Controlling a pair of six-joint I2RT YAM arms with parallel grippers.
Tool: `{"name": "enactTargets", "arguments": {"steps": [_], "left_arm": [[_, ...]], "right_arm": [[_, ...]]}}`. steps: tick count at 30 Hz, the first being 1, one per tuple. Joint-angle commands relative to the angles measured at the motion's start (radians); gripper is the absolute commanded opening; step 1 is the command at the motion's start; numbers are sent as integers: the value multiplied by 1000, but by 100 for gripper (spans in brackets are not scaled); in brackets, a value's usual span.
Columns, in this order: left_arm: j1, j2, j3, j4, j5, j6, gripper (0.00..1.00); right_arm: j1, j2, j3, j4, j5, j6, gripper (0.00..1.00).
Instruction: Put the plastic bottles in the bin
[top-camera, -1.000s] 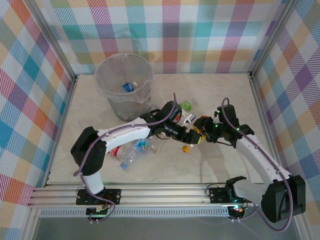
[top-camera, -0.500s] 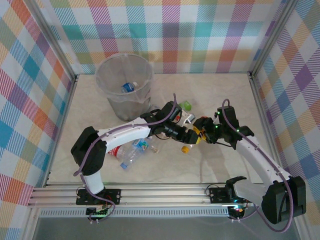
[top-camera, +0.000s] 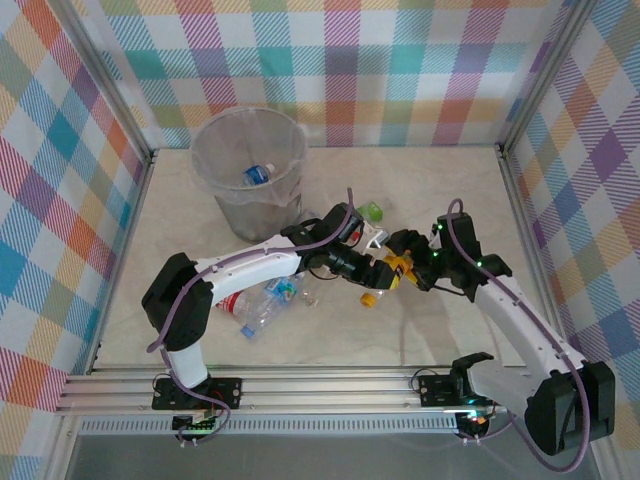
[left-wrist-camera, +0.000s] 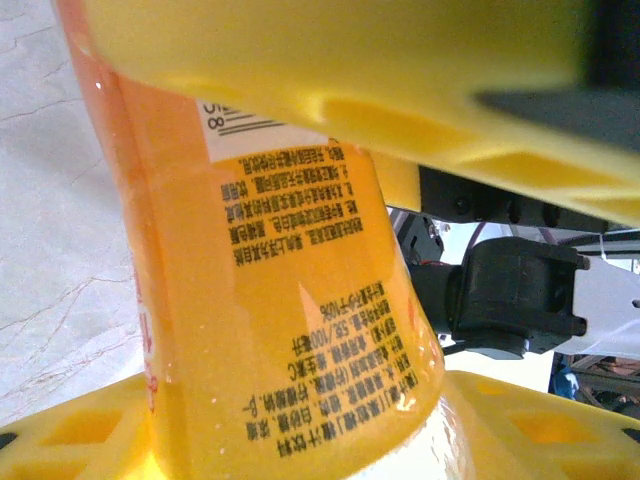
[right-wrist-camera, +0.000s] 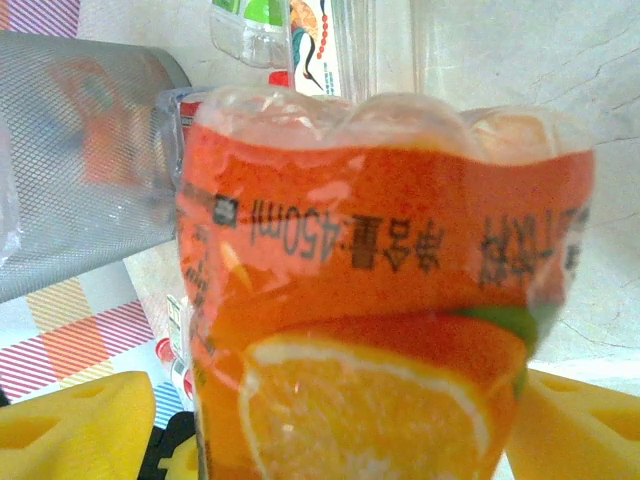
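Grips the orange-labelled bottle (left-wrist-camera: 290, 300) in the left tool (top-camera: 384, 274), with yellow fingers (left-wrist-camera: 330, 60) pressed on it from left and right in the left wrist view. Straddles the same bottle with the right tool (top-camera: 409, 262), label side toward that wrist camera, with yellow pads (right-wrist-camera: 575, 430) on either side. Cannot tell whether clenched on it or merely around it. Seen from above, meets tool to tool near the middle of the bench (top-camera: 450, 200), with the orange cap (top-camera: 368, 298) poking out toward the near left.

Well apart, at far left: the bin (top-camera: 205, 150), upright, with a blue-labelled bottle (top-camera: 257, 175) inside. Between bin and tools: a green-labelled bottle (top-camera: 372, 211), lying on the bench. Beside the left forearm: a clear bottle (top-camera: 268, 303) and, just beside it, a red-labelled bottle (top-camera: 230, 303), both lying flat.
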Motion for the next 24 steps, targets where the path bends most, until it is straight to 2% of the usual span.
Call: {"name": "enactTargets", "arguments": {"steps": [1,13,18,24], "left_arm": [[14,-29,36,-16,-3,27,60],[25,-34,35,-19,-6,31,61],[50,-40,41,-31,-12,31,61],[81,-54,117,-122,-64,39,63]], "right_arm": [[-14,-29,-1,-33,17,-11,89],[-97,-121,8,-77,-27,-88,96],[-104,-153,37,-98,-87,-192,100],[-104,-228,77,-161,-80,-305,100]]}}
